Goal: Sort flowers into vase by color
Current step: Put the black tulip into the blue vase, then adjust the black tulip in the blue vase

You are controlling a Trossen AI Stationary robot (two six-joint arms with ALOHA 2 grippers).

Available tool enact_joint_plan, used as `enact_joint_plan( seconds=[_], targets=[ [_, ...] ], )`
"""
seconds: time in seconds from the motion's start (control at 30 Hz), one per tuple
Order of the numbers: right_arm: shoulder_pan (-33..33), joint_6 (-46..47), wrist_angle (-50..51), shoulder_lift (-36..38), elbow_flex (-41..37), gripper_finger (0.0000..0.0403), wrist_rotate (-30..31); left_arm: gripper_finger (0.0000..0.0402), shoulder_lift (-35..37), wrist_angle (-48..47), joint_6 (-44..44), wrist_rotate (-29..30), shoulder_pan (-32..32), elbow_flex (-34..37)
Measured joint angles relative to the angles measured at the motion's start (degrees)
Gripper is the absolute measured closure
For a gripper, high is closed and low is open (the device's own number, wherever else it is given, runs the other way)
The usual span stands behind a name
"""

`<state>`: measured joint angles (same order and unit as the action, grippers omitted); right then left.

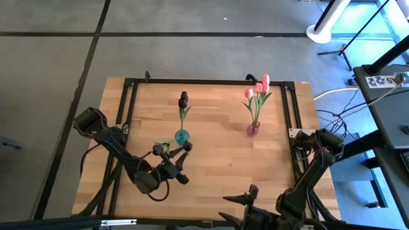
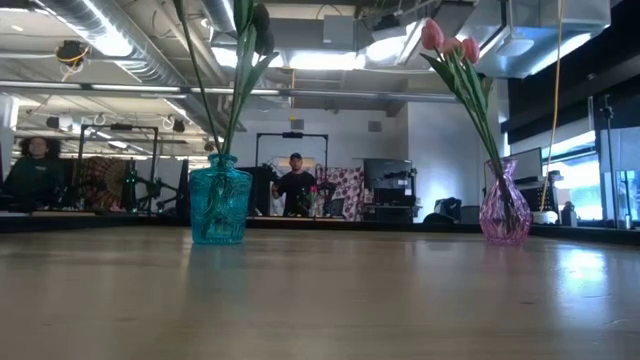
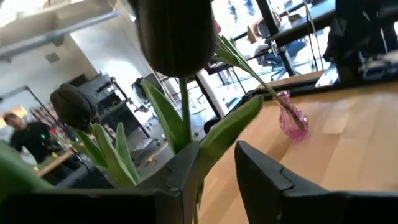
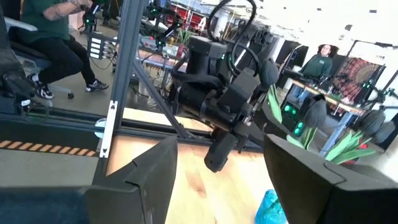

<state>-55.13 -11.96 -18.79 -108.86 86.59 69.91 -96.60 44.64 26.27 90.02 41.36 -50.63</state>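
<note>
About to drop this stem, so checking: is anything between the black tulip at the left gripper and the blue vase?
Nothing visible blocks it. The left gripper hangs just beside the blue vase, with the black tulip rising between its fingers. The vase already holds black tulips. The right gripper waits near the table's front edge, well clear.

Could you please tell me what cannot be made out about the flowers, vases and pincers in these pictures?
- Low view: one stem above the teal vase is cut off by the top edge; neither arm shows.
- High view: the left pincer beside the teal vase; too small to tell if it touches a stem.
- Left wrist view: the teal vase is hidden behind leaves and fingers.
- High view: the right pincer is partly cut off by the bottom edge.
</note>
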Motion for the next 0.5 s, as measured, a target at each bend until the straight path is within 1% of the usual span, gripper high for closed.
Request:
enact_joint_plan(
  seconds=[0.13,0.27,0.43,0.5],
  targets=[
    [0.00,4.15,3.54,0.01,0.00,0.0166,-0.01,0.0301,0.00,-5.65,0.56,-0.04,0.09,0.00],
    [0.00,5.97,5.36,0.02,0.00,0.0166,0.00,0.0310,0.00,-10.77,-2.24,0.00,0.94,0.00],
    [0.02,6.02,5.64,0.02,0.00,0.0166,0.00,0.0321,0.00,-12.70,-5.43,-0.24,2.96,0.00],
    [0.04,5.96,5.75,0.02,0.00,0.0166,-0.02,0.0327,0.00,-12.64,-8.20,-2.77,3.76,0.00]
  ],
)
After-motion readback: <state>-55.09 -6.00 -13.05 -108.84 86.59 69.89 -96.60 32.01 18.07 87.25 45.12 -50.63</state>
